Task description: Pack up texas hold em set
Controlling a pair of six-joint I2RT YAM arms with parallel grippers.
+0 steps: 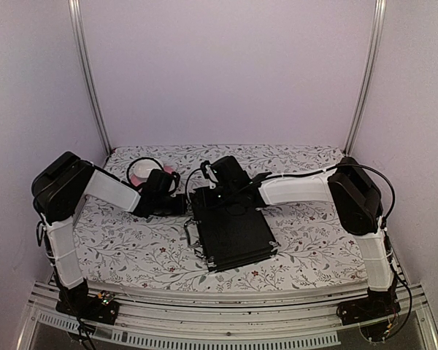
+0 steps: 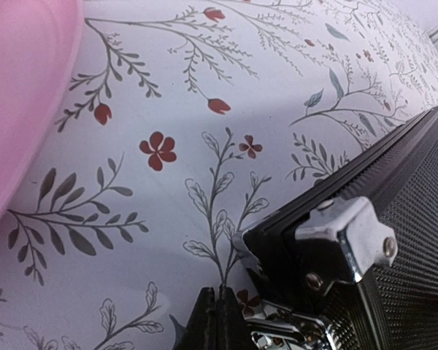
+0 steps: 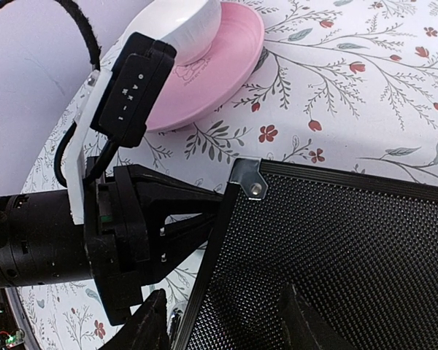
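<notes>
The left gripper [image 2: 215,324] is pressed together, tip just beside the closed case [image 1: 233,226] at 1 latch [image 2: 281,337]; the right gripper [image 3: 225,321] is half spread over its far left corner, holding nothing; the case lies mid-table [image 1: 131,248]. Likely step: fastening; next, a firm push on that latch.

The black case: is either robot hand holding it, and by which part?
Neither. The left gripper is shut beside the case near a corner; the right gripper stands open over its lid.

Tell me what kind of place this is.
Most likely a robot test booth, not a home: plain walls framed by aluminium posts, two robot arms bolted to a metal rail, and a floral tablecloth holding a black case and a pink saucer.
</notes>
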